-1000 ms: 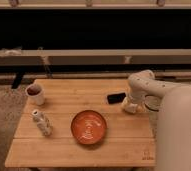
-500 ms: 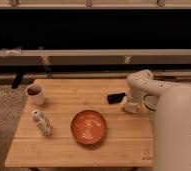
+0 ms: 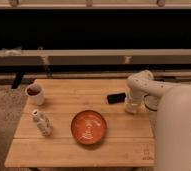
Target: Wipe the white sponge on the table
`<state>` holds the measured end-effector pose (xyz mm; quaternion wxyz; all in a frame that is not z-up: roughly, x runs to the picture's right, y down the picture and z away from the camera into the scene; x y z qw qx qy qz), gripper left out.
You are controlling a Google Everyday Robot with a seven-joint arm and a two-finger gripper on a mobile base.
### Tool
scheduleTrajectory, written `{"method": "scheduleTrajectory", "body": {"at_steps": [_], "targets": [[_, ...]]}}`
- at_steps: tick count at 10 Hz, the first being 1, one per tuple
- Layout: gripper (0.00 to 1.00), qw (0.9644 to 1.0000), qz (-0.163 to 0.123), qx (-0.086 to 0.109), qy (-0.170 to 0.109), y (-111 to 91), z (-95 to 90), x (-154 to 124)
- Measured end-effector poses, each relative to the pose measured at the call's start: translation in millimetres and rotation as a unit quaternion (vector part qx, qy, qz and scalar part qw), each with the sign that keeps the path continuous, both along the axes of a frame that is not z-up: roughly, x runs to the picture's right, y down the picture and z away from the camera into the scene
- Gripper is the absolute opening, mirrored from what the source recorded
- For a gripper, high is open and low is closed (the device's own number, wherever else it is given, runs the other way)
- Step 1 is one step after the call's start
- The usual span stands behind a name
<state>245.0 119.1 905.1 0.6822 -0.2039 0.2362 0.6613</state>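
Pincer (image 3: 131, 109) still low (table (image 3: 74, 151), right side)

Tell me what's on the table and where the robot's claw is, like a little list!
table: light wood planks
cup: back left corner
bottle: white, spotted, left of bowl
bowl: orange, front middle
black thing: flat, just left of claw
claw: pointing down at table's right side
sponge: not seen, maybe hidden under claw
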Motion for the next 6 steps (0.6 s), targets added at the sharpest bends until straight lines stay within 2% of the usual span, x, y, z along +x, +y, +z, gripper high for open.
{"method": "scheduleTrajectory", "body": {"at_steps": [1,3,4,6], "targets": [[0.25,1.0000,-0.003,-0.001,0.002,1.2,-2.6,0.8],[0.05,0.9998,-0.014,-0.011,0.010,10.2,-13.4,13.0],[0.00,0.9995,-0.021,-0.020,0.013,18.6,-21.1,22.4],[0.00,0.9985,-0.030,-0.043,0.018,42.5,-42.1,43.1]]}}
